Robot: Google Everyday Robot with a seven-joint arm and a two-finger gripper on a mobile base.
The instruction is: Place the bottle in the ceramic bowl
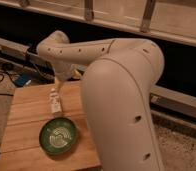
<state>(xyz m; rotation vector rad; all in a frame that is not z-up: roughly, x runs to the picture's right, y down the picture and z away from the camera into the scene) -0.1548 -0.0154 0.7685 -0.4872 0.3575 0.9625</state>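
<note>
**Obscured areas.** The robot's arm (122,95) filled the right half of the camera view and hid the right edge and both right corners of the wooden worktop (26,107). The near edge and the near left corner ran out of frame at the bottom. Only the left edge, the far left corner and part of the far edge were visible. The gripper (60,86) sat at the end of the arm's wrist, above the far edge of the worktop near its middle. It merged with the wrist housing and with the top of the bottle (55,103). The gripper was apart, not clamped on the bottle, but it could not be determined whether it touched the bottle.

**Bottle.** The bottle was on the central part of the worktop, directly below the gripper, between the far edge and the ceramic bowl (57,136). Its long axis ran from the far edge toward the near edge. The narrow neck pointed at the far edge and the gripper, and the wider end pointed at the bowl. It could not be confirmed whether the bottle stood upright or lay flat.

**Bowl.** The ceramic bowl sat toward the near edge, just beside the arm, with its opening facing up. A narrow strip of wood separated its rim from the bottle.
</note>
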